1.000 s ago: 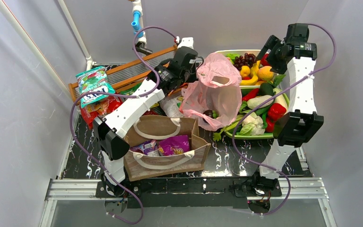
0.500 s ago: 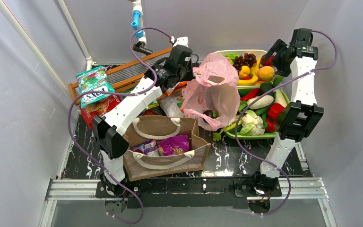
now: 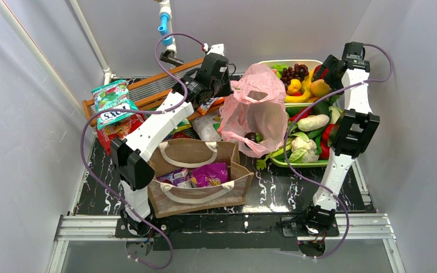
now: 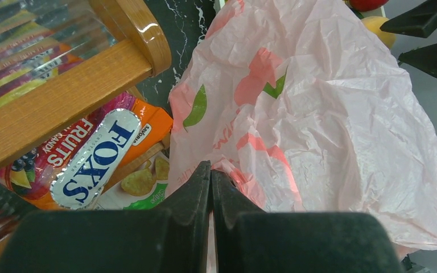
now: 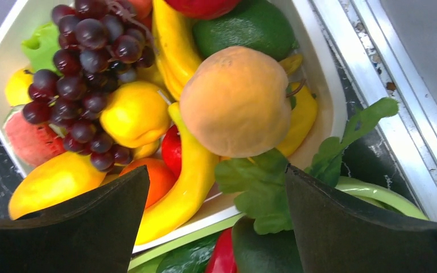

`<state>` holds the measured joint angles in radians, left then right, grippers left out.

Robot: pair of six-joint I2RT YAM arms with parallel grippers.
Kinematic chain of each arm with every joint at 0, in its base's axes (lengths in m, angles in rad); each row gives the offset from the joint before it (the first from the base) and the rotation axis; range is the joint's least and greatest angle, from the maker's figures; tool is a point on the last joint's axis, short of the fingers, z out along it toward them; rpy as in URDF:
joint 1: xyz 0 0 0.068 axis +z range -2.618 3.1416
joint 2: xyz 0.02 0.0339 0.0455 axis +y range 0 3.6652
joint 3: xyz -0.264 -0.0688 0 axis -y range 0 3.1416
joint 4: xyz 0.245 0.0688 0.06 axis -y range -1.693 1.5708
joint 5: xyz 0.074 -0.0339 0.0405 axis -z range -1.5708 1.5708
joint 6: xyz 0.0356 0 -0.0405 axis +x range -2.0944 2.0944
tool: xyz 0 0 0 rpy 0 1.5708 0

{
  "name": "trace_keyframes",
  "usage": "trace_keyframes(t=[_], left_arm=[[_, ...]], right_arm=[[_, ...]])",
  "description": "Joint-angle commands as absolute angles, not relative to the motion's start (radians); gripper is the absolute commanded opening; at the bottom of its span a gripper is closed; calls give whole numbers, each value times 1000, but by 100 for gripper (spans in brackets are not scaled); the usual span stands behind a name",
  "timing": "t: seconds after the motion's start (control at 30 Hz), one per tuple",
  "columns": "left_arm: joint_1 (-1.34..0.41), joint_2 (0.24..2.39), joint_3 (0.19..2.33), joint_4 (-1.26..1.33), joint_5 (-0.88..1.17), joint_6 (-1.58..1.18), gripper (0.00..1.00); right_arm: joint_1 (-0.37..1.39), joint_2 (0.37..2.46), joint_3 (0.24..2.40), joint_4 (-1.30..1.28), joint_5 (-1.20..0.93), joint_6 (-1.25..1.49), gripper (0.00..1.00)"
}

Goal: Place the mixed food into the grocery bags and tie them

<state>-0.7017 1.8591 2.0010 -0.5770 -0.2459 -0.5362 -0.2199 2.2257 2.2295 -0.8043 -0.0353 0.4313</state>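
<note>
The pink grocery bag [image 3: 256, 108] stands open mid-table, a dark fruit inside it. My left gripper [image 3: 229, 86] is shut on the bag's left rim; in the left wrist view the fingertips [image 4: 211, 170] pinch the pink plastic [image 4: 318, 114]. The brown tote [image 3: 205, 196] sits near the front with a purple packet [image 3: 209, 173] in it. My right gripper [image 3: 325, 68] hangs open over the white tray [image 3: 284, 61]. Between its fingers [image 5: 217, 170] lie a leaf and a banana [image 5: 188, 182], with a peach [image 5: 236, 102] and grapes [image 5: 85, 57] just beyond.
A wooden rack [image 3: 148, 85] at the back left holds snack packets, among them a teal Fox's one [image 3: 112, 102]. An orange Fox's packet [image 4: 94, 159] lies beside the bag. A green tray [image 3: 296, 163] of vegetables, with a cauliflower [image 3: 302, 145], sits right of the bag.
My right arm has swung left and down toward the fruit in the white tray, its jaws open. The left gripper has shifted slightly left, still holding the bag's rim.
</note>
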Motion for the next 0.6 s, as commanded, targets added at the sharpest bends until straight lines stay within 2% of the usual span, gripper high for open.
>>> trace_keyframes(t=[0.0, 0.57], left_arm=[[-693, 1853, 1996, -571, -222, -538, 0], [-676, 1857, 1967, -564, -202, -541, 0]], right_arm=[[-232, 2247, 2297, -755, 34, 405, 95], [-233, 2375, 2348, -694, -24, 432, 97]])
